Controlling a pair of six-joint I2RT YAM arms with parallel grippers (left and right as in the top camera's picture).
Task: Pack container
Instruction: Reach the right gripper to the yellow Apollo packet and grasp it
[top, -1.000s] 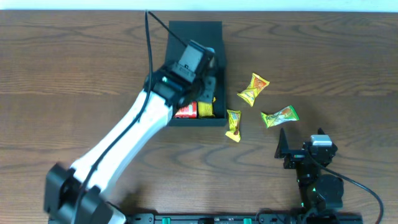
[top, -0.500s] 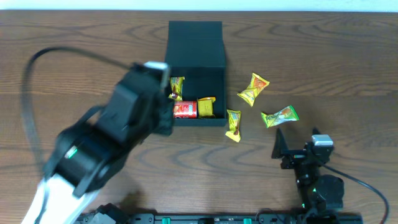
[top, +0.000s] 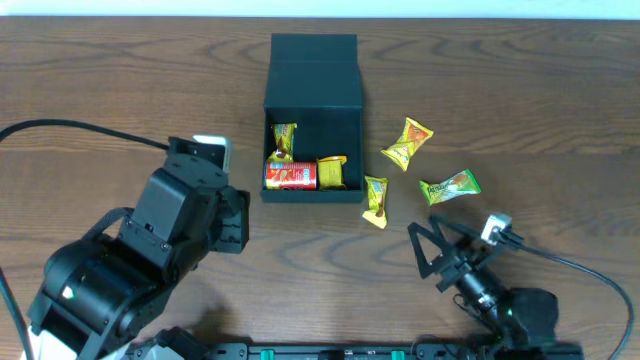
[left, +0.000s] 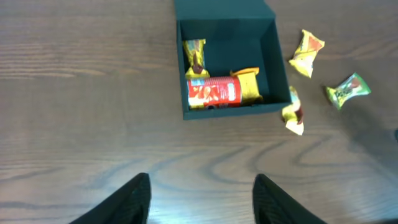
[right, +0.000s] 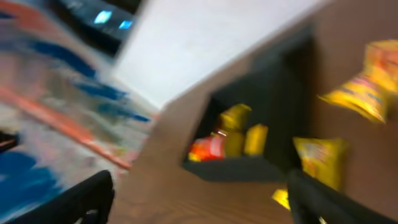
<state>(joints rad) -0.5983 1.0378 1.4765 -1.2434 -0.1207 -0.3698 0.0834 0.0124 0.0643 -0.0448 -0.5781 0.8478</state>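
Three small snack packets lie loose on the brown wood-grain worktop (top: 120, 80), all to the right of the dark teal-green, nearly black square rigid container (top: 325, 135). The container is set near the far middle of the worktop, and its hinged flap lid (top: 314, 65) of the same colour is folded back on the far side, so the inside is laid open.

Within it, a small red cylindrical crisp can (top: 290, 176) is laid on its side along the near wall. A yellow foil packet (top: 334, 172) is pressed against the can's right end, and a second yellow packet (top: 285, 138) is seen by the left wall, just beyond the can.

Of the loose ones, a crinkled yellow packet (top: 375, 201) is found just beside the container's near right corner; whether it touches cannot be told. A yellow-and-orange packet (top: 407, 143) lies further right, and a green-and-yellow packet (top: 450, 187) furthest right.

The left claw (left: 202, 199) is held over bare worktop on the near side of the container, well apart from it, its fingers (left: 134, 199) spread and nothing between them.

The right claw (right: 200, 180) is near the front right of the worktop, short of the packets, its fingers likewise spread wide and empty. Its wrist view is blurred.
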